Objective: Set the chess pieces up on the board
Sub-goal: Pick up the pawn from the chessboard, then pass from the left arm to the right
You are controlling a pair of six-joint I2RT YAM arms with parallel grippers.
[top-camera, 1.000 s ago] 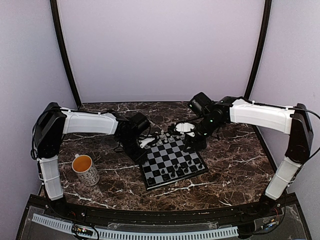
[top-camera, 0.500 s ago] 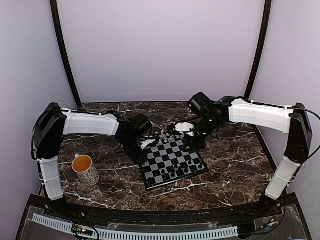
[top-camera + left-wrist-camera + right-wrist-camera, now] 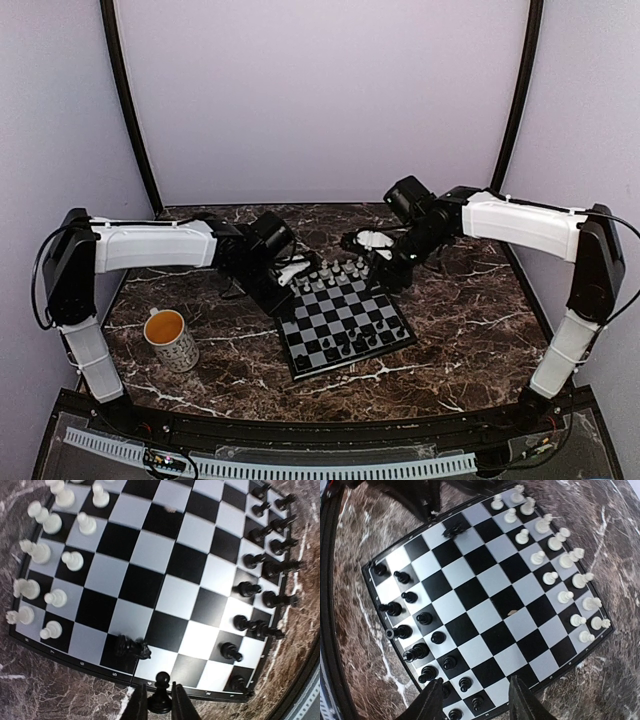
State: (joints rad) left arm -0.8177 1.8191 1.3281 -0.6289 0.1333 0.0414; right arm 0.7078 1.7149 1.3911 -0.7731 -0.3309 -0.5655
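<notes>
Where left fingers (image 3: pixel 140 707) pinch it, black pawn (image 3: pixel 160 697) points toward board (image 3: pixel 165 595).

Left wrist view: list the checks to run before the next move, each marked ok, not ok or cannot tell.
1. Black pawn held in left gripper: ok.
2. Right gripper open and empty: ok.
3. Every piece on the board upright: not ok, a black piece lies toppled near the left gripper.
4. White pieces standing in two rows: ok.
5. Free square in black's rows: cannot tell.
</notes>
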